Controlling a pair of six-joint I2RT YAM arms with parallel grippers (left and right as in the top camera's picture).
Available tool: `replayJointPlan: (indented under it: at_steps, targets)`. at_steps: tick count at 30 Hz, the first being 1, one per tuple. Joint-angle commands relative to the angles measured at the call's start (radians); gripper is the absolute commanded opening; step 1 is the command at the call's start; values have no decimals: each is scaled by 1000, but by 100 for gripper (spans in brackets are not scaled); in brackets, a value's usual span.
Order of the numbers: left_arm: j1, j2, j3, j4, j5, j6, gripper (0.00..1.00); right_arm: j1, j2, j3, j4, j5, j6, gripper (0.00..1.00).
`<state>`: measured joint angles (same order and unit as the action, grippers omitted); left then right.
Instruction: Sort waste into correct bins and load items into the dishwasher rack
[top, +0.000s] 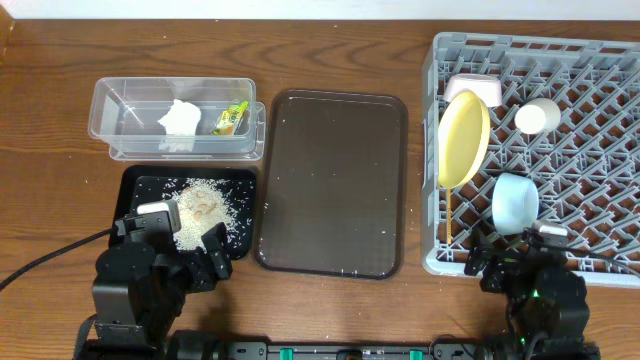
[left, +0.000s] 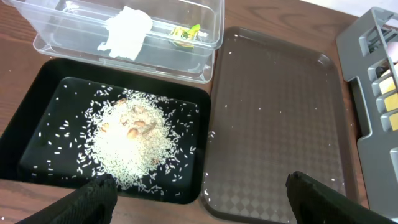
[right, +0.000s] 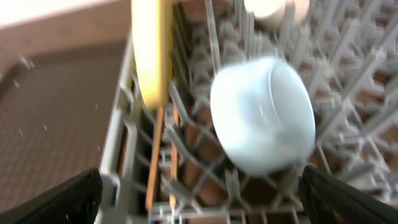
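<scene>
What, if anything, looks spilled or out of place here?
A few stray rice grains lie on the brown tray, outside the black tray that holds the rice pile. Nothing else stands out.

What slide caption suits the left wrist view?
Rice heaped in black tray; tissue and wrapper in clear tub behind.

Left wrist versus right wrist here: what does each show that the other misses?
Only the left wrist view shows the clear tub holding the tissue and wrapper, and the black tray of rice. Only the right wrist view shows the blue bowl and chopsticks inside the dishwasher rack. Both show the brown serving tray and part of the dishwasher rack.
</scene>
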<state>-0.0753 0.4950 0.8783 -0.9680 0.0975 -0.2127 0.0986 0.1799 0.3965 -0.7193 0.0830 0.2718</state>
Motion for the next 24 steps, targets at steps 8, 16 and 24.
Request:
replayJointPlan:
  at_steps: [8,16,24]
  targets:
    - [-5,-2,-4,1,-16,-6,90,13,-174,-246,428,14,-42,99]
    - [-5,-2,-4,1,-16,-6,90,5,-175,-359,740,13,-150,99]
    - [-5,-2,-4,1,-16,-6,90,5,-175,-391,668,-118,-351,99]
